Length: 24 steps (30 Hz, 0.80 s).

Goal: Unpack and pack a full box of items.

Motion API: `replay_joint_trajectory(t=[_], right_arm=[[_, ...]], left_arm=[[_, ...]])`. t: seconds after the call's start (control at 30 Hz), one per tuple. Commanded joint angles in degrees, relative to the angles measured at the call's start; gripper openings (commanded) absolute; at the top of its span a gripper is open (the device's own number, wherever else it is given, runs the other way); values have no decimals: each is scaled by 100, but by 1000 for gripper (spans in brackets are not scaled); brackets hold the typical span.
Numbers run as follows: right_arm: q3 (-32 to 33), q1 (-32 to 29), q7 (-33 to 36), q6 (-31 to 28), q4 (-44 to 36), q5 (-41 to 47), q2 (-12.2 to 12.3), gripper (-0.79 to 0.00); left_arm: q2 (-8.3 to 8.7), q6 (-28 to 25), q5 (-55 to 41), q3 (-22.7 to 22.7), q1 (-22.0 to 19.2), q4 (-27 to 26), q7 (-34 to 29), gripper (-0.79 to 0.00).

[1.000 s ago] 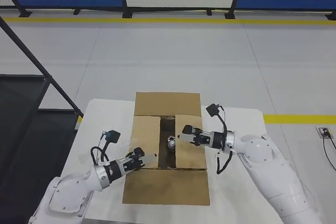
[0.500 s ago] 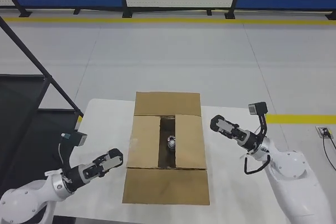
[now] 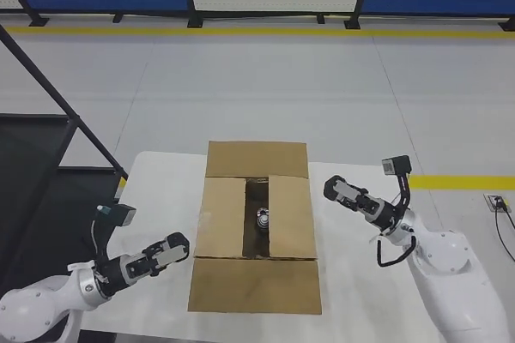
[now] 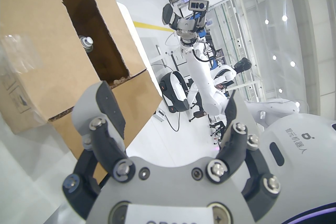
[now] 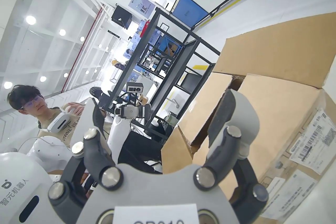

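toward the near left corner of the white table (image 3: 154, 184) the left gripper (image 3: 176, 248) hangs high over the tabletop. it points at the cardboard box (image 3: 223, 214) and sits just beside the box's left side without touching it. its pincer is spread wide with nothing between the pads, as the left wrist view shows.

the box stands in the middle of the table, closer to the far edge than to the near one. its near flap (image 3: 253, 287) is folded out flat toward the near edge. the two side flaps (image 3: 292, 219) lie almost level over the top, with a dark slot between them. in that slot the top of a spray can (image 3: 262, 219) shows, silver with a white nozzle, upright inside the box. clear tape (image 4: 15, 51) clings to the left flap. printed labels (image 5: 312, 141) are stuck on the box's right wall.

further back, toward the right edge of the table, the right gripper (image 3: 332, 186) hovers near the box's right side and apart from it. its pincer is also wide and holds nothing.

the far flap (image 3: 257, 159) lies open at the far edge. past the table's left edge stands a black frame (image 3: 34, 94). a yellow floor line (image 3: 463, 182) runs off beyond the right edge.
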Motion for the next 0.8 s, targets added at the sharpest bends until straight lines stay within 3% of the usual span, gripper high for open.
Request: replay_joint_trajectory(t=[0.0,0.27,0.5,0.77], right_arm=[[-167,247,-399,174,316,45,-46,0],[-1246,1806,-1358,885,2345,-690,-395,0],[-1970,2951,-1153,398,4411,-386,-833,0],[-2368,3544,-1065,-130,5659,-379,-1220,0]], left_arm=[[5,120,11,56,-52,59,171,0],[90,221,-236,-400,192,616,84,0],[175,186,-103,-491,479,1010,-427,0],[228,199,327,-37,449,1233,-642,0]])
